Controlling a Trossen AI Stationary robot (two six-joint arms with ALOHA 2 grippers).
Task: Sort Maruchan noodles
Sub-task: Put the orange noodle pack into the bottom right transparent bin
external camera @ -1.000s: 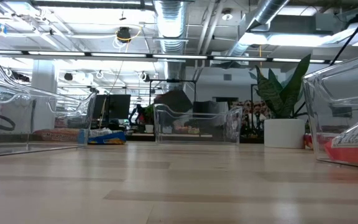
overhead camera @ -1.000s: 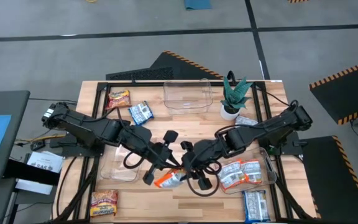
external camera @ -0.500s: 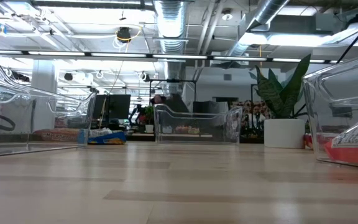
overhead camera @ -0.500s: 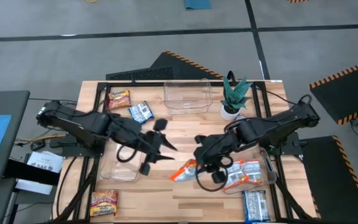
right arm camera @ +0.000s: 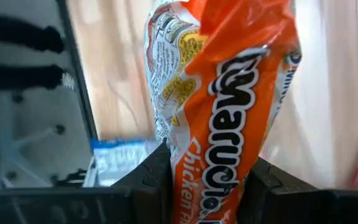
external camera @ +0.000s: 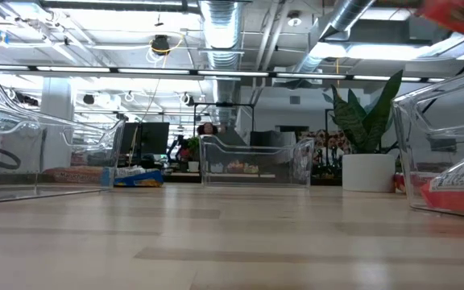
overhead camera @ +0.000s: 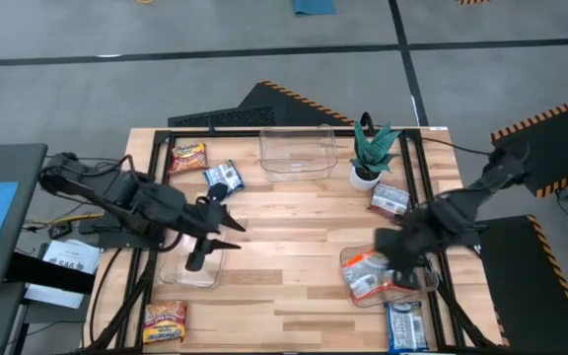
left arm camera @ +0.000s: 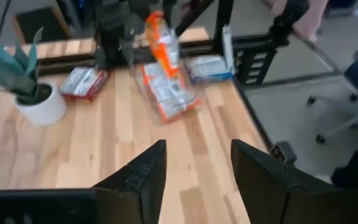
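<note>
My right gripper (right arm camera: pixel 207 171) is pinching an orange packet (right arm camera: pixel 229 93); its wrist camera is showing this up close. From above, the packet is hiding under my right arm, over the clear bin (overhead camera: pixel 348 286) holding orange-and-white packets (overhead camera: pixel 368 278). My left gripper (left arm camera: pixel 194 168) is hanging partly open and empty, over another bin (overhead camera: pixel 171 271). Farther off, a blue packet (overhead camera: pixel 223 177) is lying near the table's back.

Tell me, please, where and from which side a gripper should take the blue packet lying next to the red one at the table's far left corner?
Come straight from above onto the blue packet and pinch across its short width. It lies flat, slightly angled, apart from the red packet.
</note>
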